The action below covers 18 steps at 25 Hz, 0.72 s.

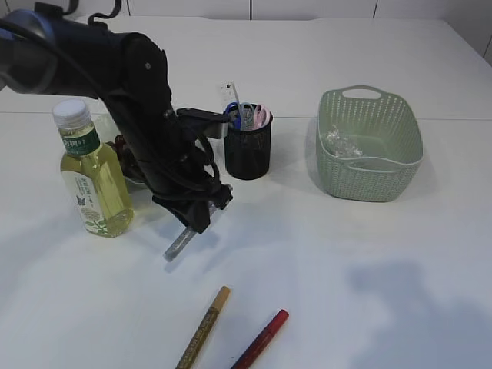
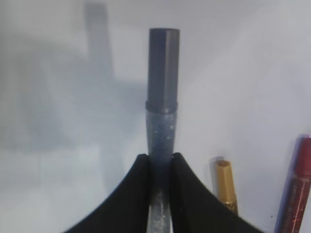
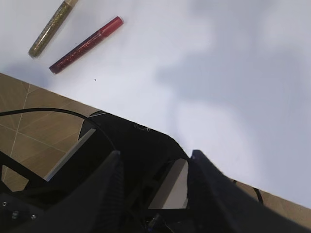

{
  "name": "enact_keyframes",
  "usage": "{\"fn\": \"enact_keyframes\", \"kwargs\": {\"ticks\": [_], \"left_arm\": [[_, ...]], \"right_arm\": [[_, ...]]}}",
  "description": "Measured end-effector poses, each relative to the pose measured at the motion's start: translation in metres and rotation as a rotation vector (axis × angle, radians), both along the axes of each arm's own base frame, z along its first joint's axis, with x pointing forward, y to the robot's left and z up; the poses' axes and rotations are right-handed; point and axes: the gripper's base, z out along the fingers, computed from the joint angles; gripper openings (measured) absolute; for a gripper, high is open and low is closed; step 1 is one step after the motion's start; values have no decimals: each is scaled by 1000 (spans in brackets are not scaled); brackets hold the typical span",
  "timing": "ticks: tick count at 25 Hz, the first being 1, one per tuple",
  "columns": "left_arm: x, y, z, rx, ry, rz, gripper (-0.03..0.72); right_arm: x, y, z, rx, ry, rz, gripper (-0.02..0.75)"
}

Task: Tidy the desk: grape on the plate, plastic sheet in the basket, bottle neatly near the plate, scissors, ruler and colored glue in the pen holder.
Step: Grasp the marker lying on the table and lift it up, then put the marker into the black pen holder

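A: Left hand is clamped on the silver glue pen, w/ the jaws nearly closed round its barrel, cap end sticking out, lifted off the counter

B: And the right hand?

A: Half open, nothing in it, parked over the near edge

B: Risk?

A: Grip's well back on a slick tube, so it could swivel or slip. Pen holder is already crowded w/ scissors and ruler, so the tip might catch on them or the rim and tip it

B: What's left?

A: Gold pen and red pen, lying near on the counter, right of the bottle
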Motion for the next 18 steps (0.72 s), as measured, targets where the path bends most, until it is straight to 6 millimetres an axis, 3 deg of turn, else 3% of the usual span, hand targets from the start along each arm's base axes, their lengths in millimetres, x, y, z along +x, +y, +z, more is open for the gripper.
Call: {"fn": "enact_keyframes", "kwargs": {"ticks": [6, 12, 18], "left_arm": [[-26, 1, 16, -76, -127, 6, 76], [-58, 5, 12, -174, -322, 21, 76], [-55, 8, 10, -258, -493, 72, 76]], "right_arm": [[0, 0, 0, 0, 0, 0, 351], [0, 0, 0, 0, 0, 0, 350], [0, 0, 0, 2, 1, 0, 350]]}}
